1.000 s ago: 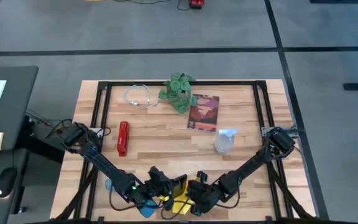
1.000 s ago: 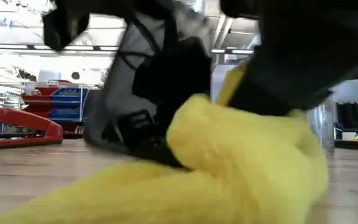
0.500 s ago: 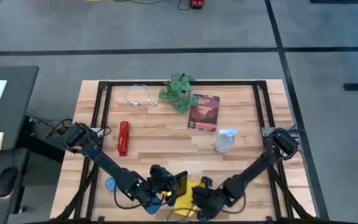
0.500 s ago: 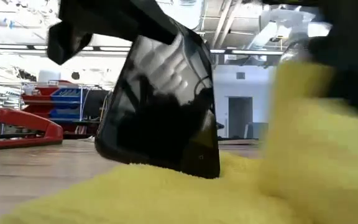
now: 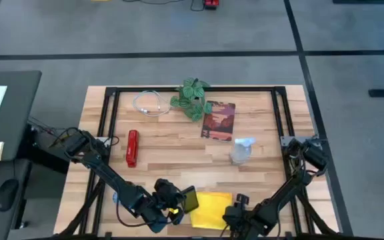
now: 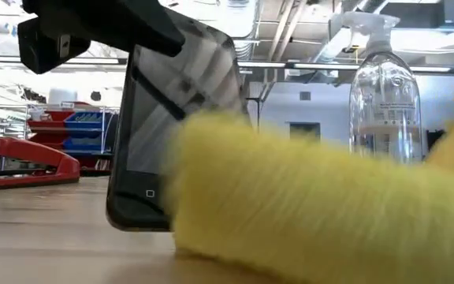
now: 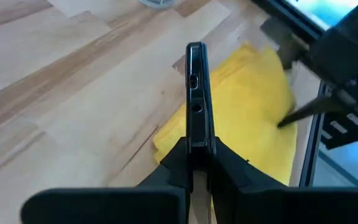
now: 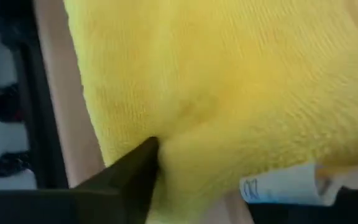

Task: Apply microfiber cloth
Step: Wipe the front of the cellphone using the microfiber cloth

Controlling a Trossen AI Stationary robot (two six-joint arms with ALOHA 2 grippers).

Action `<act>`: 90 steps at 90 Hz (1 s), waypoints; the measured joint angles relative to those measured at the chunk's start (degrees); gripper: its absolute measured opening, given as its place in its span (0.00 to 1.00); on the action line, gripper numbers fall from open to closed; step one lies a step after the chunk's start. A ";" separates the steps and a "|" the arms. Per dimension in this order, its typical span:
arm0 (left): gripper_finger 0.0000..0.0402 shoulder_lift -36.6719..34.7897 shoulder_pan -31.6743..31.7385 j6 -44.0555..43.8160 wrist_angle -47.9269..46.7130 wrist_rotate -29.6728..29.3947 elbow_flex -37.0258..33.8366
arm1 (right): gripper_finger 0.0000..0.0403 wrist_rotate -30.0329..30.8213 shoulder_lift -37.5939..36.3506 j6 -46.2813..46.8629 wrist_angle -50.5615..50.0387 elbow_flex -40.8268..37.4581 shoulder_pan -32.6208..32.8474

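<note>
The microfiber cloth is bright yellow and lies spread on the table near its front edge; it also shows in the left wrist view and fills the right wrist view. My left gripper is shut on a black smartphone that stands on edge just left of the cloth. My right gripper is nearly closed on the cloth's near right corner, where a white tag shows. My left gripper pinches the smartphone's two flat faces between its two fingers, with the narrow edge toward the wrist camera. The fingers slant down from the table's left. The phone stands nearly upright, its lower end close to the wood beside the cloth. My right gripper holds the cloth by its tagged edge; the cloth is partly raised off the table.
A spray bottle stands right of the middle, and a dark red book and a green plant lie farther back. A red stapler and a white cable are on the left. A black frame rims the table.
My right gripper has drawn back toward the table's near right. The cloth, bunched up against the phone a second ago, is now spread out. My left gripper has shifted the phone slightly left and turned it more upright.
</note>
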 joint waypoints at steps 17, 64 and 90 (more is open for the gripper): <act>0.02 -2.13 0.28 1.33 -3.97 -2.71 -0.20 | 0.68 -1.48 -6.61 -5.80 -5.20 -0.13 0.83; 0.02 -8.13 0.67 2.55 -9.31 -5.79 1.42 | 0.61 2.20 -5.34 -35.00 22.51 -0.10 -11.10; 0.02 -10.62 0.15 -6.10 -17.48 -5.20 1.84 | 0.54 -3.93 3.83 -35.16 32.50 -0.04 -20.77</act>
